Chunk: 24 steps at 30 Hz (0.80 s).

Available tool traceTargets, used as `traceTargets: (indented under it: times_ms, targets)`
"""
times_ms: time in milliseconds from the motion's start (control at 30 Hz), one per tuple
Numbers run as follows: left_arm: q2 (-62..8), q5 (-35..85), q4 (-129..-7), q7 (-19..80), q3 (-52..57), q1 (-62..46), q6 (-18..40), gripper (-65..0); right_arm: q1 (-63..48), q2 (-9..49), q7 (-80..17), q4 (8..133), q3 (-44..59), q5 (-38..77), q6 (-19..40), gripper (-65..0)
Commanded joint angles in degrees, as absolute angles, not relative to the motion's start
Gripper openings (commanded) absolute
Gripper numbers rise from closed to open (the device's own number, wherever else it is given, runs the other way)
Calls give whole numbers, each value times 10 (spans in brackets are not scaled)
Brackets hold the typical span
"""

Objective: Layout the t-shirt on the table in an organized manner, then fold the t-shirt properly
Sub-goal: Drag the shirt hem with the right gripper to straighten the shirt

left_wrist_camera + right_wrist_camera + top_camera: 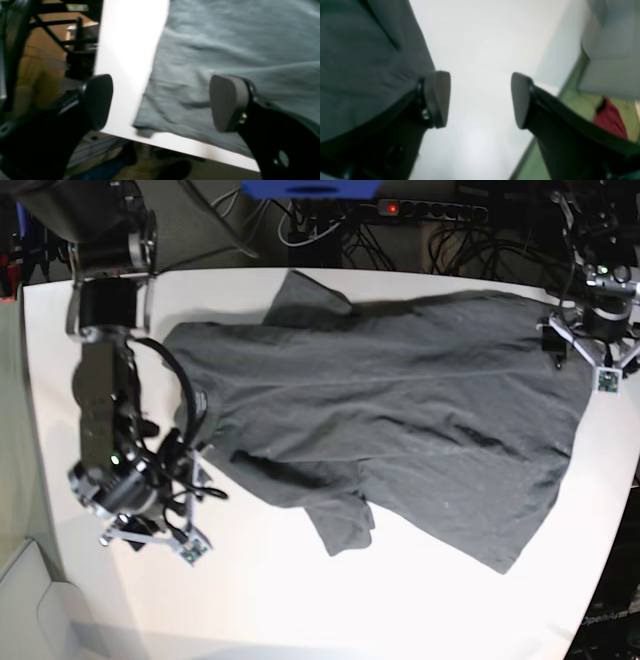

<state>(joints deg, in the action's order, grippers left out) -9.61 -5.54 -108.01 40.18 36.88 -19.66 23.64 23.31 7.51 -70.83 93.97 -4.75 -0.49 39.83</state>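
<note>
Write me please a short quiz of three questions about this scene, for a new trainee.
1. True or false: the left end effector is shut on the t-shirt.
2. Which is under the right end effector? A: bare table; B: a sleeve.
3. Fill in: the shirt lies ____ and creased, not folded.

Key: 1 false, it is open above the hem corner; 2 A; 3 spread.

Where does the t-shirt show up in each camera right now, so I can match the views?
Left wrist: the t-shirt fills the right side, its corner near the table edge.
Right wrist: it fills the upper left, beside the left fingertip.
Base: spread across the middle, from one arm to the other.
Shared landmark: the white table bordering the shirt.
</note>
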Motion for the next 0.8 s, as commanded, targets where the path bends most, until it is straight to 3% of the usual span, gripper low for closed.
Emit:
traceTargets:
  times_ms: [0, 267, 633, 700, 767]
  targets:
    - [-102, -59, -1090, 393, 372, -196, 232, -61, 262, 66, -703, 915, -56, -3, 400, -224]
    - [-78, -63, -1093, 393, 374, -204, 232, -61, 350, -14, -617, 704, -67, -3, 400, -211]
    - [-77, -63, -1094, 393, 388, -233, 231, -61, 375, -24, -449, 515, -64, -3, 400, -215]
    - [-70, -63, -1094, 393, 401, -228, 231, -61, 372, -22, -434, 514, -64, -3, 400, -232]
    - [-68, -63, -1094, 393, 407, -226, 231, -61, 371, -22, -421, 513, -64, -3, 400, -302]
